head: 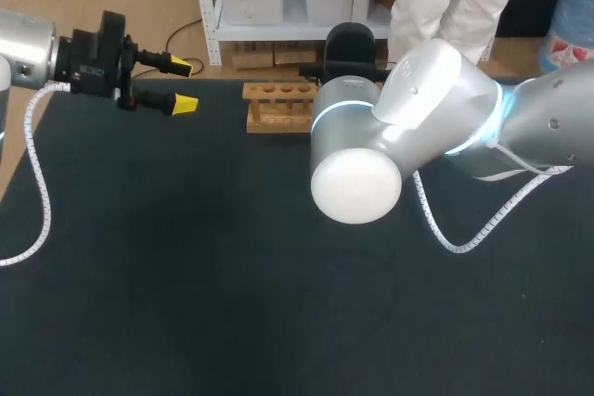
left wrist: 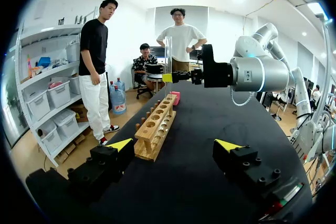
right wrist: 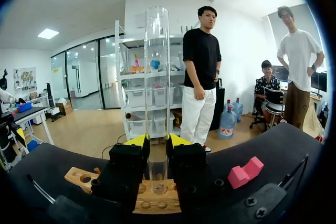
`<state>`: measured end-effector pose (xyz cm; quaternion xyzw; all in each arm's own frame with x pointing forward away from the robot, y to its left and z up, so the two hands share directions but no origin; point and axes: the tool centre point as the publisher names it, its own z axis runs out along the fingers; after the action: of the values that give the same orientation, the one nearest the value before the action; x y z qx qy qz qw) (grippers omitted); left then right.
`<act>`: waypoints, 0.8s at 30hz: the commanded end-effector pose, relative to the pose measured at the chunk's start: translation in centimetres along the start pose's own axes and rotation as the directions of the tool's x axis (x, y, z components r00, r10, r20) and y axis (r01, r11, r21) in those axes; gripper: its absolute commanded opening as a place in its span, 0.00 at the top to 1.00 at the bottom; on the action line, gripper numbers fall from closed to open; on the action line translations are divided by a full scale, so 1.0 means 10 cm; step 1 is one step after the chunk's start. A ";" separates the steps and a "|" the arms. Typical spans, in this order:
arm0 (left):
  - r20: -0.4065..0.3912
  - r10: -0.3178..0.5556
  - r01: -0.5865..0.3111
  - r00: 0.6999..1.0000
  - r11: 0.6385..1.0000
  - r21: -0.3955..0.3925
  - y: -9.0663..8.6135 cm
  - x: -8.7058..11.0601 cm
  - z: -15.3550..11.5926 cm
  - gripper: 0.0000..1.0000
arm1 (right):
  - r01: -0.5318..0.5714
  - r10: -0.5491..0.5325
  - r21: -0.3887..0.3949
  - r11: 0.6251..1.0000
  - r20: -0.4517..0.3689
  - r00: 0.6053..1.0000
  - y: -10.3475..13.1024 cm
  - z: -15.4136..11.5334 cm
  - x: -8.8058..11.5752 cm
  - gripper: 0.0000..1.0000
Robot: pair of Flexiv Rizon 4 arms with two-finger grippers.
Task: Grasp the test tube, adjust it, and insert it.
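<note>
Right gripper was clamped on the upright test tube, apparently just above the wooden rack at upper centre of the head view. Left gripper stood open, upper left, well apart.

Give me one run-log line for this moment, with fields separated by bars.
right gripper: shut on test tube, upright over wooden rack | left gripper: open, empty

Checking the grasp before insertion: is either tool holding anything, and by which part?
The right tool holds the test tube upright, clamped on its lower part; the left tool is open and empty.
</note>
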<state>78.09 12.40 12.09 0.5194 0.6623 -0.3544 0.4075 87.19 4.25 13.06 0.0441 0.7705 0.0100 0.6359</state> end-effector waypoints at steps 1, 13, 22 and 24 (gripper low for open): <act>0.003 0.003 -0.003 1.000 1.000 -0.003 -0.01 0.01 0.00 0.00 | -0.002 0.002 -0.001 1.000 0.005 1.000 0.00 0.04 0.03 1.00; 0.003 0.003 -0.003 1.000 1.000 -0.003 -0.01 0.01 0.00 0.00 | -0.013 0.013 0.000 1.000 -0.006 1.000 -0.01 0.10 0.13 1.00; 0.003 0.003 -0.003 1.000 1.000 -0.003 -0.01 0.01 0.00 0.00 | -0.026 0.026 -0.003 1.000 -0.032 0.999 -0.02 0.14 0.28 1.00; 0.003 0.003 -0.003 1.000 1.000 -0.003 -0.01 0.01 0.00 0.00 | -0.029 0.028 -0.006 1.000 -0.041 0.999 -0.01 0.15 0.32 1.00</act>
<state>78.09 12.40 12.09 0.5194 0.6623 -0.3544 0.4075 87.70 4.29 9.95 0.0539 0.7825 0.0198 0.6201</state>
